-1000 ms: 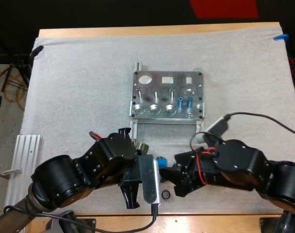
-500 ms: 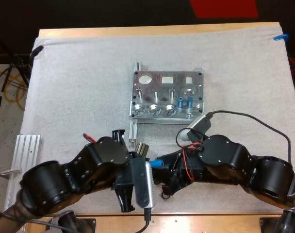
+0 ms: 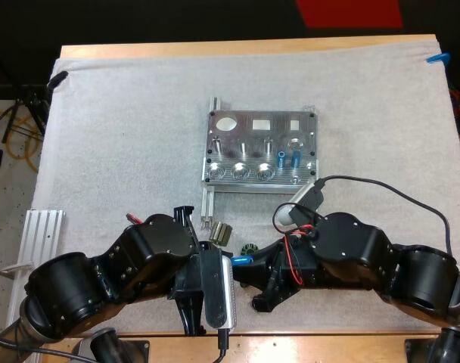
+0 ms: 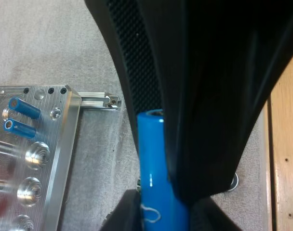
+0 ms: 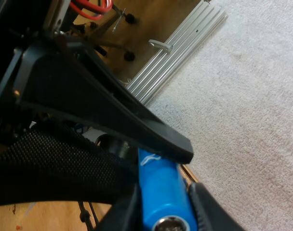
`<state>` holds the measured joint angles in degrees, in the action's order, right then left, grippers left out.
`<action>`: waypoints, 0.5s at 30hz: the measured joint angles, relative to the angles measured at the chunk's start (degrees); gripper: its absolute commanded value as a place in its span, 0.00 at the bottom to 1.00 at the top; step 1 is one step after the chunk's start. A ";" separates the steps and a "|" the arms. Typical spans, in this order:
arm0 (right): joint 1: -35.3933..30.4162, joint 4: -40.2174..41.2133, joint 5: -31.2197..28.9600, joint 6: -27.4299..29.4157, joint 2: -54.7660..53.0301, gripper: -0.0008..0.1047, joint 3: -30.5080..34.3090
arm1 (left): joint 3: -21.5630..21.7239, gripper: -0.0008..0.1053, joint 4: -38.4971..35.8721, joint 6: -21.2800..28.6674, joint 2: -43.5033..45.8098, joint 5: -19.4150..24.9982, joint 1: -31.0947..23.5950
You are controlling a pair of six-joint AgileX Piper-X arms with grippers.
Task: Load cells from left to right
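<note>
While between both pincers (image 4: 158, 214) (image 5: 161, 204), blue cell (image 3: 241, 259) (fixture (image 3: 254, 130) beyond)

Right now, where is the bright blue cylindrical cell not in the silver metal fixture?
High view: the bright blue cylindrical cell sits near the white mat's front edge, clamped by the left gripper and right gripper.

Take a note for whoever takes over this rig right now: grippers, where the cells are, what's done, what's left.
Grippers: the left gripper and right gripper both have their jaws pressed on one cell, held between them over the near side of the mat. It looks like a handover.
Fixture is at mid-mat.
Done: two cells stand at its right end.
Left: the three round seats in its front row look empty. Finish the pass and seat this cell.
</note>
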<state>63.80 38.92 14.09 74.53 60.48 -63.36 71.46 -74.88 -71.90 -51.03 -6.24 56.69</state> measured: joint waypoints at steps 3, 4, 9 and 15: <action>0.00 0.00 0.19 0.00 0.00 0.01 0.00 | 0.00 0.07 0.00 0.00 0.00 0.00 0.00; 0.00 0.00 0.17 0.16 0.00 0.01 0.00 | 0.00 0.13 0.00 0.00 0.00 0.00 0.00; 0.00 -0.04 -0.30 1.31 0.00 0.01 0.00 | 0.00 0.53 -0.21 -0.16 0.00 0.00 0.00; -0.11 0.24 -1.53 1.29 0.00 0.01 0.00 | 0.00 0.64 -0.94 -0.14 1.70 2.68 0.00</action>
<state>63.69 39.16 12.56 75.82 60.48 -63.36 71.46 -75.82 -72.04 -49.32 -3.55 56.69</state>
